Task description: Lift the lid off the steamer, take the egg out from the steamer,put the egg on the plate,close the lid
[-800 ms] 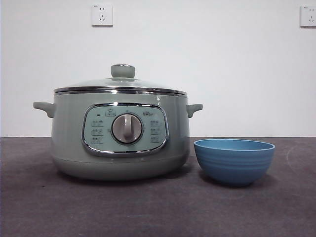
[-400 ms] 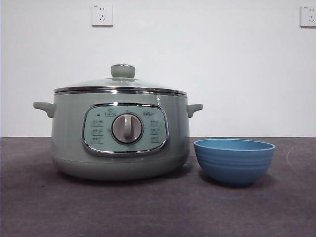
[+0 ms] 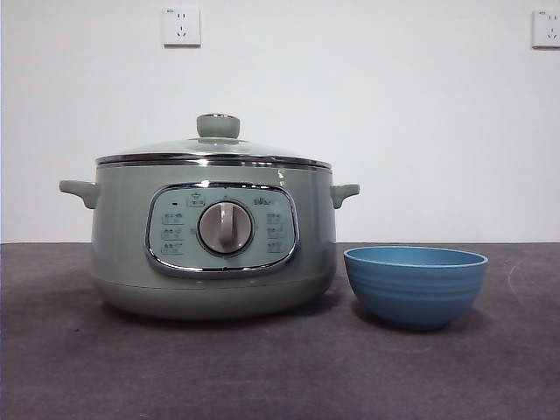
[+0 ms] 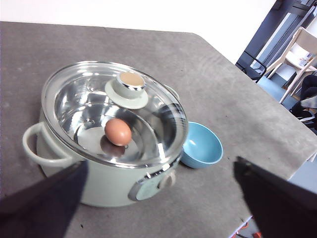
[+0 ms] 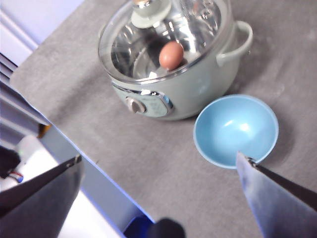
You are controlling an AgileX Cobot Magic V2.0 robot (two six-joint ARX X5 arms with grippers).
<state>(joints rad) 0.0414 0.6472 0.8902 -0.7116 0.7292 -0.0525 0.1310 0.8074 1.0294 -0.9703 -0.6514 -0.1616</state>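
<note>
A pale green steamer point(image 3: 214, 241) stands on a dark grey, speckled table point(image 3: 262, 376) before a plain white wall point(image 3: 394, 122) carrying two white power sockets point(image 3: 181, 26), one above the pot and one at the far upper corner. The glass lid point(image 3: 213, 149) sits closed on the steamer's chrome rim, its green knob upright at the centre. Through the glass, both wrist views show a brown egg point(image 4: 118, 132) resting on the shiny metal floor inside. The blue plate point(image 3: 415, 285), a small ridged bowl, stands empty just beside the steamer on the control panel's side, near but apart from it. The left gripper point(image 4: 158, 198) hangs high above the table with its jaws spread wide, holding nothing; the right gripper point(image 5: 158, 183) does likewise over the plate and the table's edge. Beyond the table, the left wrist view shows a pale wooden chair point(image 4: 303, 49) and dark furniture.
</note>
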